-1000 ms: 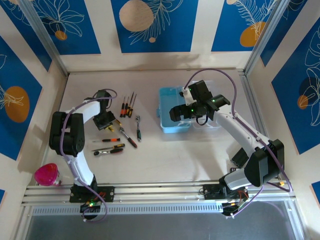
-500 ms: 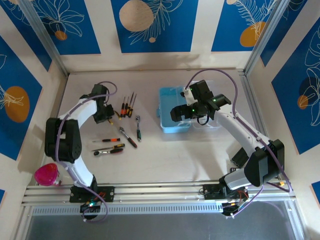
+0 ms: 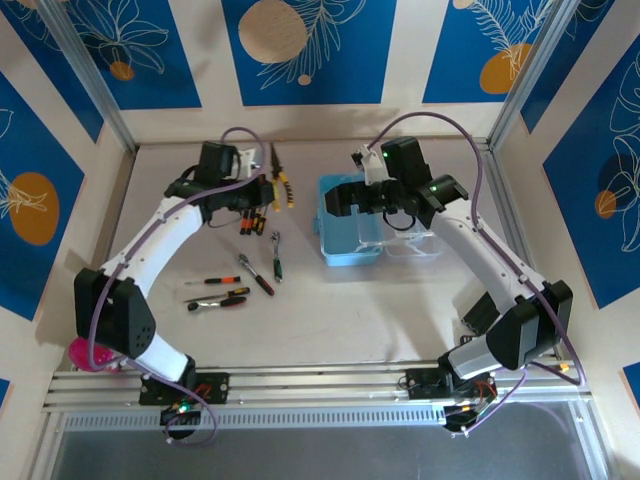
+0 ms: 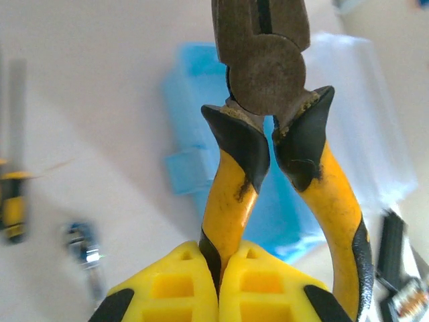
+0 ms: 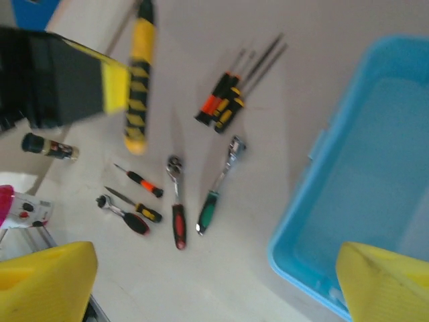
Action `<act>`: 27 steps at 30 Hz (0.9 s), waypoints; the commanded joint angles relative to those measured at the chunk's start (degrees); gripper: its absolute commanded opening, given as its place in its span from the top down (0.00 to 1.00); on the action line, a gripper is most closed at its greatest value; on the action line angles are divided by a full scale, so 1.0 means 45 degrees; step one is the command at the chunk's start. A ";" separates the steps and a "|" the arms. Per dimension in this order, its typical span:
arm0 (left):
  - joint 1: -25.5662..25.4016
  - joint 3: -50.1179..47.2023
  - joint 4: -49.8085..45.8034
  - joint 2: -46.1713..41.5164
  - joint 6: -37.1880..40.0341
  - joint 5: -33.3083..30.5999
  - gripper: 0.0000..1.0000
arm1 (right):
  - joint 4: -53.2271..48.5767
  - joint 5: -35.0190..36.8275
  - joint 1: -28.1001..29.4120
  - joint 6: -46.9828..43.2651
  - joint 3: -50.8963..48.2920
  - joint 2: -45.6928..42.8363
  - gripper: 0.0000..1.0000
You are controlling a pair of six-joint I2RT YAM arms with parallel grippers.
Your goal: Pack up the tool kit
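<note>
Item 1, tool kit case (image 3: 348, 248): light-blue, at centre-right of your table, clear lid (image 3: 412, 240) lying open at its 3 o'clock.
Item 2, pliers (image 4: 267, 64): yellow-and-black handles, clamped in your left gripper (image 4: 218, 285), raised at 9 o'clock of the case.
Item 3, your right gripper (image 3: 338, 197): jaws wide, nothing between them, over the case's far edge.
Item 4, loose at 8 o'clock of the case: 4 screwdrivers (image 5: 224, 100), 2 ratchets (image 5: 218, 191), 3 smaller tools (image 5: 137, 180).
</note>
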 commanded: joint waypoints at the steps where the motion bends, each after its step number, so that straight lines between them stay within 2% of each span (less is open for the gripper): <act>1: -0.0773 0.0689 0.1254 0.0459 -0.0255 0.1226 1.00 | 0.0563 -0.0515 0.0268 0.0915 0.0519 0.0608 0.14; 6: -0.1444 0.1002 0.1632 0.0929 -0.0433 0.1507 1.00 | 0.0957 0.0058 0.0376 0.1512 0.0535 0.0975 0.27; 13: -0.1834 0.1087 0.1709 0.1172 -0.0411 0.1719 1.00 | 0.1124 0.0405 0.0581 0.1539 0.0623 0.1285 0.46; 20: -0.1917 0.0928 0.2080 0.1074 -0.0452 0.2203 1.00 | 0.0823 0.1592 0.0980 0.1230 0.0789 0.1468 0.55; 23: -0.1922 0.0946 0.2179 0.1080 -0.0459 0.2391 1.00 | 0.0873 0.1824 0.1006 0.1245 0.0763 0.1450 0.69; 27: -0.1921 0.0854 0.2321 0.1009 -0.0435 0.2537 1.00 | 0.0951 0.2187 0.1015 0.1272 0.0666 0.1260 0.99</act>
